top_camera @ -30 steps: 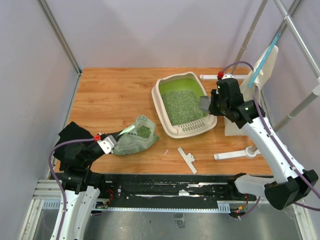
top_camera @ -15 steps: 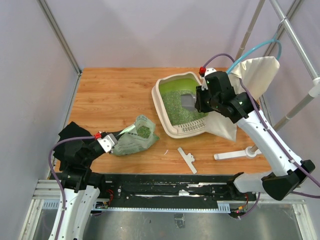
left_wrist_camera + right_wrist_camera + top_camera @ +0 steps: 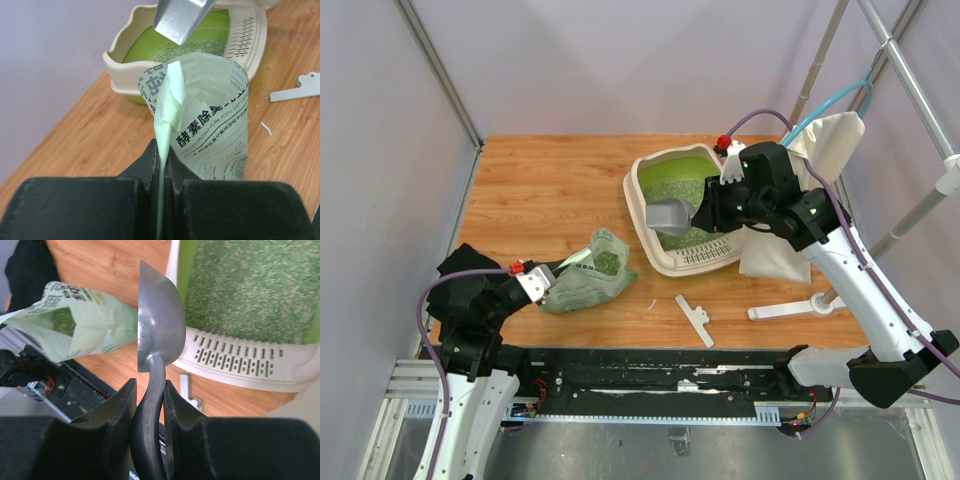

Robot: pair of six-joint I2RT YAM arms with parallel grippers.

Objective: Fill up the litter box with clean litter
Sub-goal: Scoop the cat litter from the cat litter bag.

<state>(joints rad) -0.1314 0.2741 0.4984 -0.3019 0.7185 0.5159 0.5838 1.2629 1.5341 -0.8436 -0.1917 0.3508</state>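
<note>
The cream-white litter box (image 3: 705,260) sits right of centre, with clean litter (image 3: 672,190) spread over its green floor. My right gripper (image 3: 705,212) is shut on the dark handle of a silver metal scoop (image 3: 668,216), which hangs over the box's left side. In the right wrist view the scoop (image 3: 157,325) shows no granules, with the litter (image 3: 250,290) to its right. My left gripper (image 3: 535,285) is shut on the edge of the light green printed bag (image 3: 585,280), which lies open towards the box. The bag (image 3: 215,125) stays pinched between my fingers, and granules (image 3: 62,320) show inside its mouth.
A flat white plastic piece (image 3: 695,320) lies on the wood in front of the box. A white bracket (image 3: 790,308) and a white pouch (image 3: 770,255) are to the right, near slanted metal poles. Black cloth (image 3: 465,275) covers the left arm.
My right arm has swung left with the scoop, from the box's right rim across the litter to its left side. The left arm and the bag have not moved.
</note>
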